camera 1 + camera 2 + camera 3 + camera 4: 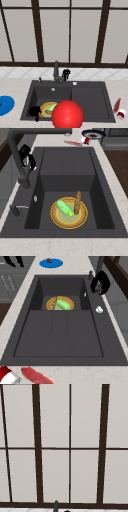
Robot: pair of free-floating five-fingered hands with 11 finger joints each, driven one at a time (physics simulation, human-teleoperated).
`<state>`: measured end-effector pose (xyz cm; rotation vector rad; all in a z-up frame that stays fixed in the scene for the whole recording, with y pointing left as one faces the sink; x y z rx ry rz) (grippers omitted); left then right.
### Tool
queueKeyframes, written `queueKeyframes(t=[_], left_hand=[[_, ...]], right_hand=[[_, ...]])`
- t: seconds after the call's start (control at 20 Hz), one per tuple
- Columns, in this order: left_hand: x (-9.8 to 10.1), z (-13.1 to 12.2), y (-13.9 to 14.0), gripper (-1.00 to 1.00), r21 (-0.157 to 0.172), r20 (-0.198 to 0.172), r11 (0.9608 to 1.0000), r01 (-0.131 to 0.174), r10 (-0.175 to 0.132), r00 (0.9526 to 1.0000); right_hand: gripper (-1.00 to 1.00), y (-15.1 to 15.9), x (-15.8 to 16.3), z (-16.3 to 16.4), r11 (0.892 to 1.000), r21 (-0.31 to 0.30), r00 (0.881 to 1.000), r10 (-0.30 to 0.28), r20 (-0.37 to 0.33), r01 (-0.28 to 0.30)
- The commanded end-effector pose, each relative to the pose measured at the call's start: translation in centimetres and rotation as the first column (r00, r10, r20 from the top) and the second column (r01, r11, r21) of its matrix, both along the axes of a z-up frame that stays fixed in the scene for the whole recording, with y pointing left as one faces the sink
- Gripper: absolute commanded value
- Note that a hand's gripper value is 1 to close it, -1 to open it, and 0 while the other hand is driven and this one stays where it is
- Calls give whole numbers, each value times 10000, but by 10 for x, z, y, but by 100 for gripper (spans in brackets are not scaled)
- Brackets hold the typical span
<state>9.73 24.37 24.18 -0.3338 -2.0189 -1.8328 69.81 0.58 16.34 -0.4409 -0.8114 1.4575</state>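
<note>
Your right hand (66, 73) is up at the faucet (56, 71), just to the right of its upright and touching or nearly touching it. In the left side view that hand (26, 155) sits against the neck with fingers hanging down; whether they grip the faucet or merely rest there, you cannot tell. From the right side the hand (100, 283) reads as a dark rounded lump beside the faucet base.

Below and in front of that hand the sink (90, 100) drops away. Down in the basin sits a plate (68, 221), carrying a green vegetable (64, 207) and a brown stick (77, 202) leaning beside it.

Your left hand (35, 111) hovers at the sink's near left edge, just left of the plate, fingers pointing down; its grip is unclear.

A big red ball (67, 115) sits right of that hand, blocking part of the plate. Far left lies a blue dish (5, 105); far right, a red bottle (117, 105).
</note>
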Motion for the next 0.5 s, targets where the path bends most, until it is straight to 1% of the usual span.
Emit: queueKeyframes(t=[0.0,0.1,0.15,0.25,0.3,0.35,0.4,0.45], left_hand=[[0,0,0,0,0,0,10000,0,0,10000],[0,0,0,0,0,0,10000,0,0,10000],[0,0,0,0,0,0,10000,0,0,10000],[0,0,0,0,0,0,10000,0,0,10000],[0,0,0,0,0,0,10000,0,0,10000],[0,0,0,0,0,0,10000,0,0,10000],[0,0,0,0,0,0,10000,0,0,10000],[0,0,0,0,0,0,10000,0,0,10000]], right_hand=[[100,-14,4,-7,9967,-9,9955,814,491,-815],[100,-21,2,-4,9967,479,9962,629,606,-659],[100,-20,5,-3,9963,623,9971,567,508,-599],[100,-6,19,-3,9978,605,9996,284,2,-283],[100,0,25,-3,9985,523,9990,152,-431,-129],[100,11,24,5,10000,24,9973,-84,-731,86],[100,16,25,9,9993,-304,9954,-254,-928,227],[100,21,25,16,9971,-710,9952,-339,-917,274]])
